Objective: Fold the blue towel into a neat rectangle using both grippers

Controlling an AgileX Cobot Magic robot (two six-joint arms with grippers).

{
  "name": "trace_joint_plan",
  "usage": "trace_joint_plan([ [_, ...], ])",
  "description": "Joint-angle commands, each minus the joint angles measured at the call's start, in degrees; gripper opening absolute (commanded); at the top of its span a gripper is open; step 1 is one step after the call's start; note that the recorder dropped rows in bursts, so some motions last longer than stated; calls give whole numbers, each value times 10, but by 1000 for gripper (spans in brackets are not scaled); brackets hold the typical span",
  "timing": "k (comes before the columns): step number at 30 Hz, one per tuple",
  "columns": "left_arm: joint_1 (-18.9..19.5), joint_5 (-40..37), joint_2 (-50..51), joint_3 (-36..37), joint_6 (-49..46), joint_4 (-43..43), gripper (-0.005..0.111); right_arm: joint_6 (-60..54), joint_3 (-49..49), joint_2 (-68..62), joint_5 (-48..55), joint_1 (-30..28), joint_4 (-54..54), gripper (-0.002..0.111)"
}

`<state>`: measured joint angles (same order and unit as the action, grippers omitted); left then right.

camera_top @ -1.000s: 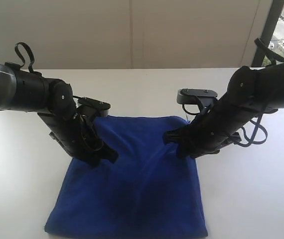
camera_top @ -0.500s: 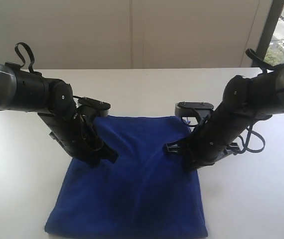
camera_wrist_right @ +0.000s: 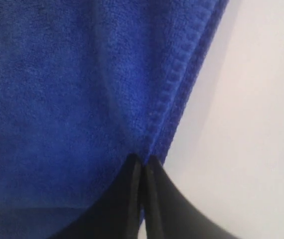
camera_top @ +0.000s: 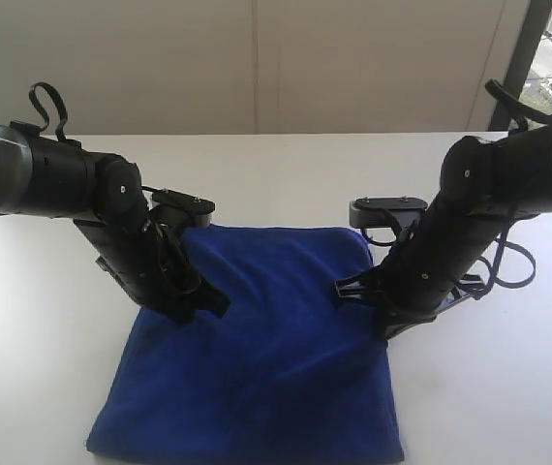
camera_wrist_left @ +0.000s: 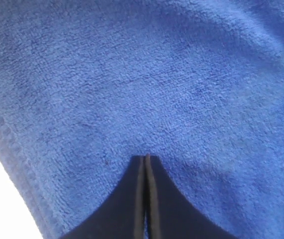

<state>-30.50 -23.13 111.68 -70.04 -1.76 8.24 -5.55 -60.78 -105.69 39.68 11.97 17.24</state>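
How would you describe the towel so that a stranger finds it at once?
Start at the white table that fills the view. The towel lies spread on its near half, with the left gripper and the right gripper, both black, down on it. It is deep blue and soft, the only cloth among hard black and white things.

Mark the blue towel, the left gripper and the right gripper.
blue towel (camera_top: pixel 266 368): exterior view, middle of the cloth.
left gripper (camera_wrist_left: pixel 146 158): left wrist view, between its fingertips.
right gripper (camera_wrist_right: pixel 142 160): right wrist view, between its fingertips.

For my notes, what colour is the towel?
The towel is plain royal blue; left wrist view shows it best.
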Motion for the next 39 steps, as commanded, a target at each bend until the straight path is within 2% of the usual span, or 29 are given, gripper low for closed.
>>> trace_joint_plan([
  [1,0,-7,17,7,0,-3,0,14,3,3,-20,0,-7,7],
  [3,0,-4,16,7,0,-5,0,14,3,3,-23,0,-7,18],
  [7,0,-8,2,1,0,-25,0,14,3,4,-25,0,-7,49],
  [10,0,-8,-23,-1,0,-38,0,14,3,15,-25,0,-11,58],
  [15,0,-32,-64,-1,3,-57,0,15,3,56,-41,0,-18,56],
  [18,0,-39,-73,0,5,-47,0,15,3,84,-72,0,-17,40],
  [20,0,-44,-73,0,5,-22,0,13,3,90,-74,0,1,25],
  [24,-8,-70,-73,3,-19,15,0,-1,3,90,-13,3,15,1],
  [30,-45,-77,-73,3,-28,17,0,-4,3,90,41,32,15,0],
  [34,-52,-84,-71,3,-28,17,0,19,12,90,64,40,7,1],
  [39,-52,-89,-67,14,-27,17,0,23,70,90,48,40,12,13],
])
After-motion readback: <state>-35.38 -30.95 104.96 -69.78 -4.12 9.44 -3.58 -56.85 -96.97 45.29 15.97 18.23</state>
